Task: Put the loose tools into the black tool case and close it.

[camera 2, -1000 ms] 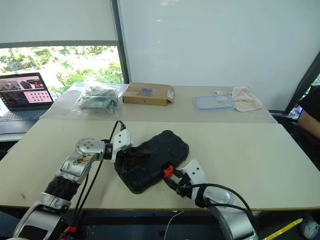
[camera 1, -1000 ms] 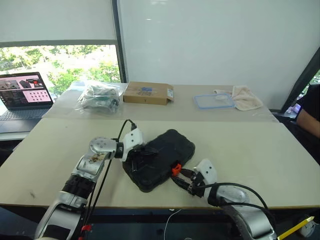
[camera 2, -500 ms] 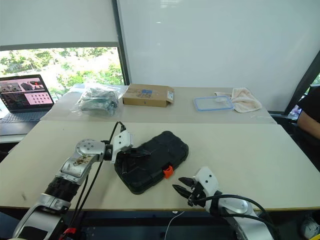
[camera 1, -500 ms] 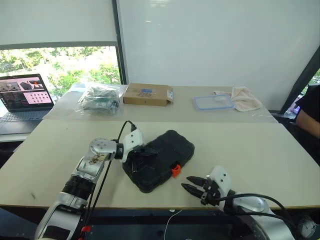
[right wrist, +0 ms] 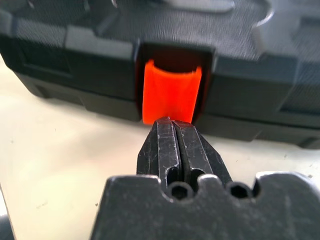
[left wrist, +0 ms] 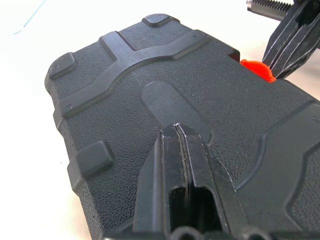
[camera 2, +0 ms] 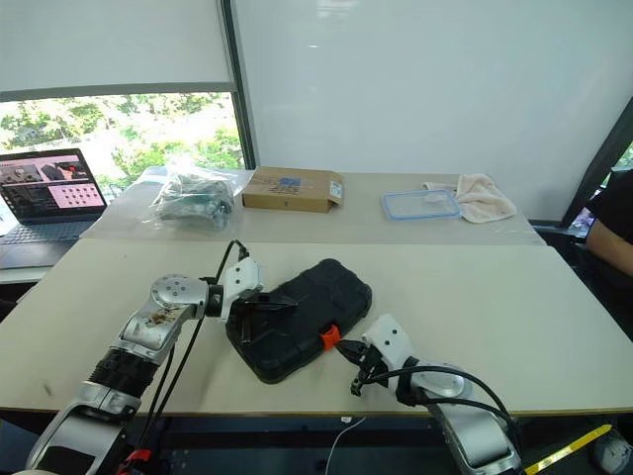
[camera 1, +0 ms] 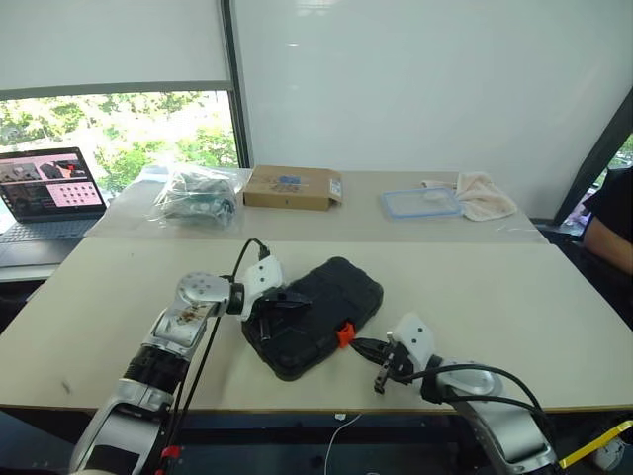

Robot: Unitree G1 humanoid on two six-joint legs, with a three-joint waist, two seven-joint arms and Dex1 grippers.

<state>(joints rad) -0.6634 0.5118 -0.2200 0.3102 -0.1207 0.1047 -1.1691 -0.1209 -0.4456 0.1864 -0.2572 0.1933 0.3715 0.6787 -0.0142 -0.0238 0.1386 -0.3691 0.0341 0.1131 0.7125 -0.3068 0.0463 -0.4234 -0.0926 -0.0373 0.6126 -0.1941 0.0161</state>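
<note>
Both grippers are fully closed, holding nothing: left gripper (left wrist: 181, 131) presses the black tool case (camera 1: 315, 315) lid, right gripper (right wrist: 171, 121) meets its orange latch (right wrist: 172, 91).

on the far tabletop (camera 1: 326, 220) a flat brown cardboard box (camera 1: 293, 185) lies beside a clear plastic bag of dark parts (camera 1: 198, 194). further right a blue-rimmed clear lid (camera 1: 422, 202) sits just beside a crumpled beige cloth (camera 1: 485, 193). an open laptop (camera 1: 42, 191) stands by the window, at the left edge.
</note>
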